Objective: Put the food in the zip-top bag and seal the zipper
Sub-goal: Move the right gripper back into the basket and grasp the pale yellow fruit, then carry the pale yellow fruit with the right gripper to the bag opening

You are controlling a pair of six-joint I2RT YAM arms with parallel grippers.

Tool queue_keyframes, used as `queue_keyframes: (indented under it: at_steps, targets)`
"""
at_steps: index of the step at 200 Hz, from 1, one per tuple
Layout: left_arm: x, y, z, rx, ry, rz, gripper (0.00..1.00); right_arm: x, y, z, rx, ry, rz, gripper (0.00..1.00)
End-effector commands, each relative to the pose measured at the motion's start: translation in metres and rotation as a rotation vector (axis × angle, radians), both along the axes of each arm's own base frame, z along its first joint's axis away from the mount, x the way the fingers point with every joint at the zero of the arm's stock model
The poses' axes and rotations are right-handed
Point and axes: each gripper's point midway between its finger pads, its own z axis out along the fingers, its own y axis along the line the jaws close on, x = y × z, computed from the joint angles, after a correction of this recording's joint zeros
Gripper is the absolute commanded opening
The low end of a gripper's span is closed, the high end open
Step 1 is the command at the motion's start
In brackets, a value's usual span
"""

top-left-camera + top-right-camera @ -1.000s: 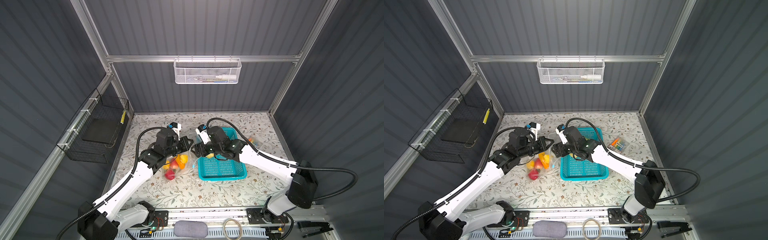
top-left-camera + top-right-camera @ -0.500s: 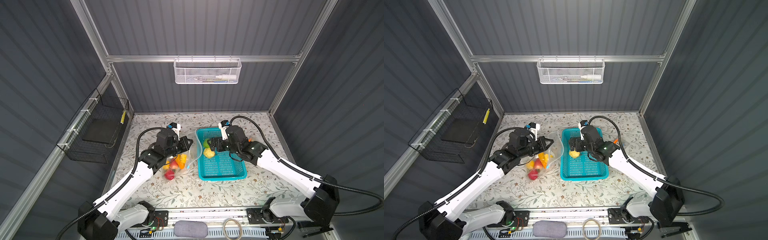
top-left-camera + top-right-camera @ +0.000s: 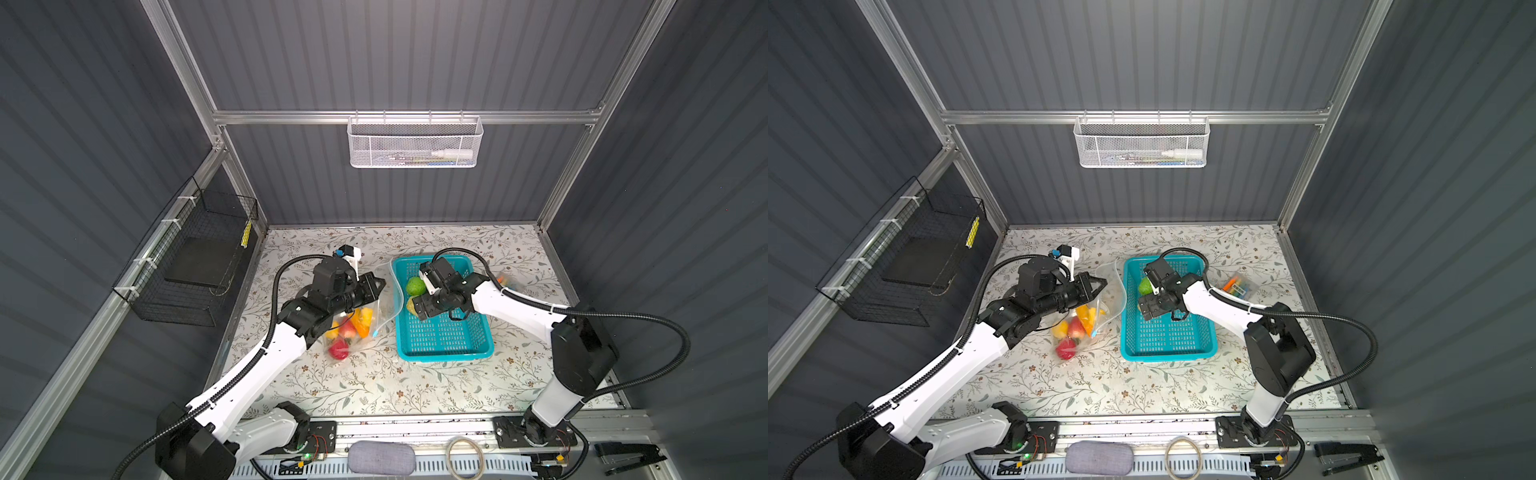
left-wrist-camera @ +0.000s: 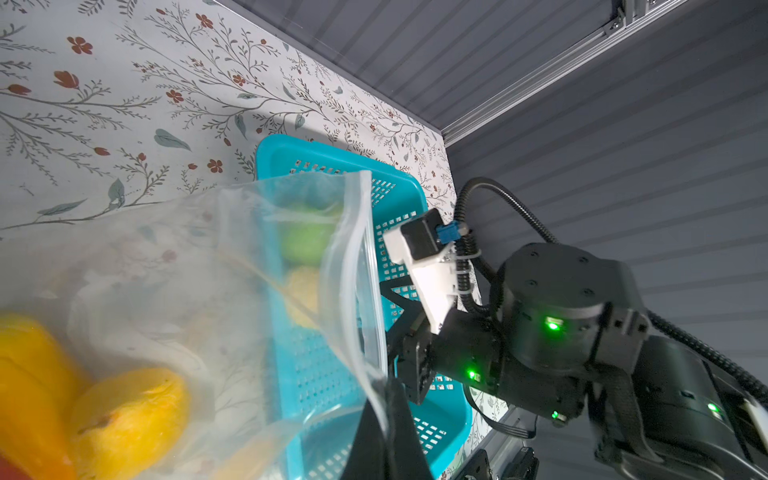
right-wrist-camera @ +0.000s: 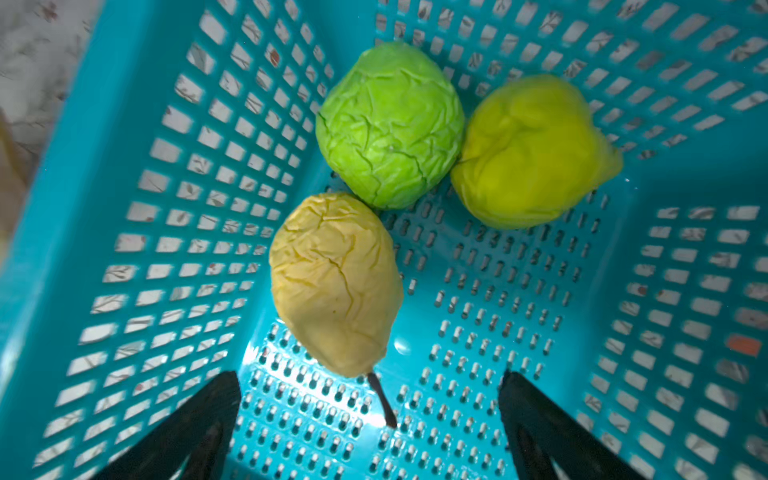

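The clear zip-top bag [image 3: 376, 307] lies left of the teal basket [image 3: 449, 332], and red, yellow and orange food [image 3: 347, 332] shows inside it. My left gripper [image 3: 380, 284] is shut on the bag's rim and holds the mouth up. The same pinch shows in the left wrist view, left gripper [image 4: 388, 399] on the zipper strip [image 4: 361, 270]. My right gripper [image 5: 370, 376] hangs open inside the basket [image 5: 124, 249]. Just ahead of its fingers lie a tan pear [image 5: 336, 282], a green cabbage [image 5: 388, 124] and a yellow-green fruit [image 5: 532, 151], none of them touched.
A small packet with orange and coloured pieces [image 3: 1239, 286] lies right of the basket. A black wire rack [image 3: 199, 266] hangs on the left wall and a white mesh basket [image 3: 415, 141] on the back wall. A loose ring [image 3: 463, 455] sits on the front rail.
My right arm has drawn back from the bag's mouth to inside the basket, and its jaws have opened wider. The left gripper has kept its hold on the bag.
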Motion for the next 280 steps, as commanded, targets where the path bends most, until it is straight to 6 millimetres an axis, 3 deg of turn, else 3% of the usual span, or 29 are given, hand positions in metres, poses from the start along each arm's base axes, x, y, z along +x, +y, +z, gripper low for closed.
queue_keyframes:
  at_steps: [1, 41, 99, 139, 169, 188, 218, 280]
  targets:
    - [-0.002, 0.000, 0.005, 0.006, -0.020, -0.003, 0.00, 0.007, 0.003, -0.002, -0.052, 0.000, 0.059, 0.99]
    - [-0.002, 0.002, 0.005, 0.012, -0.014, -0.001, 0.00, 0.018, 0.028, -0.022, -0.012, 0.054, 0.087, 0.99]
    - [-0.003, 0.004, 0.007, 0.007, -0.016, 0.009, 0.00, 0.024, 0.026, -0.052, -0.079, 0.114, 0.051, 0.98]
    - [-0.002, 0.001, 0.006, 0.005, -0.008, 0.004, 0.00, 0.020, 0.024, -0.057, -0.065, 0.121, 0.036, 0.89]
    - [-0.002, 0.001, 0.006, 0.004, -0.008, 0.003, 0.00, 0.020, 0.027, -0.055, -0.047, 0.124, 0.033, 0.76]
    - [-0.003, 0.002, 0.006, 0.002, -0.008, 0.005, 0.00, 0.020, 0.027, -0.052, -0.037, 0.120, 0.028, 0.69]
    - [-0.004, 0.004, 0.006, 0.005, -0.009, 0.010, 0.00, 0.019, 0.022, -0.036, -0.011, 0.094, 0.011, 0.67]
    - [-0.002, 0.001, 0.005, 0.002, -0.009, 0.003, 0.00, 0.000, 0.004, 0.027, 0.087, 0.023, -0.005, 0.65]
